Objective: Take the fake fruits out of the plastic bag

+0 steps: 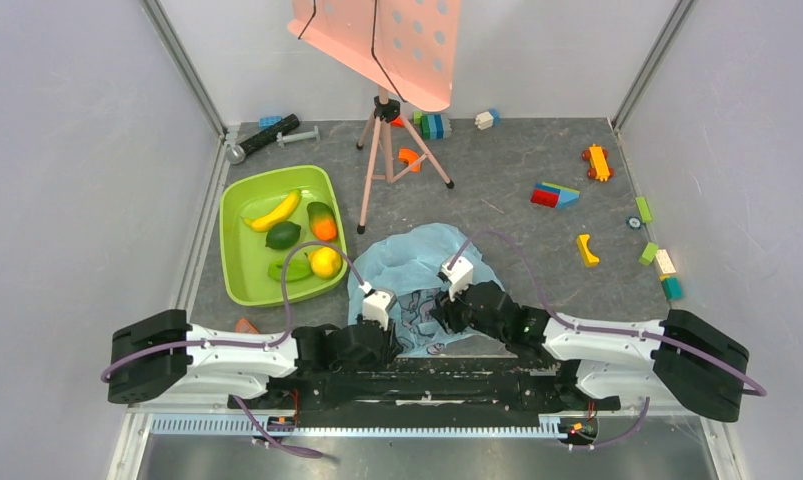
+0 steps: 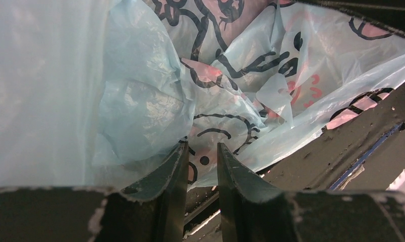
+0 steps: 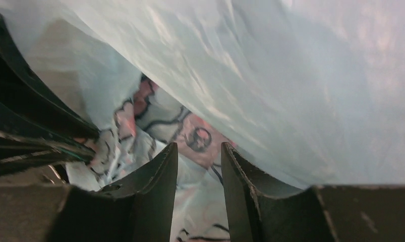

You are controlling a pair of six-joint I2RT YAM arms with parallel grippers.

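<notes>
Left end effector (image 2: 200, 151) and right end effector (image 3: 199, 151): jaws narrowly parted, tips at the crumpled blue plastic bag (image 1: 417, 262) on the bench (image 1: 507, 240). Fake fruits (image 1: 283, 236) lie in the lime-green tub (image 1: 239, 272).

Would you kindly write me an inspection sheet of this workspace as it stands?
Surface: grey table, mottled.
Job's things: plastic bag crumpled near the arms; five fake fruits already in the green tub.
Clutter: toy bricks, tripod, syringe.
Hands: left hand and right hand at the bag, jaws slightly apart, neither holding fruit.
Cables: purple cables loop over both arms.
Surroundings: white walls; pink perforated panel above.
</notes>
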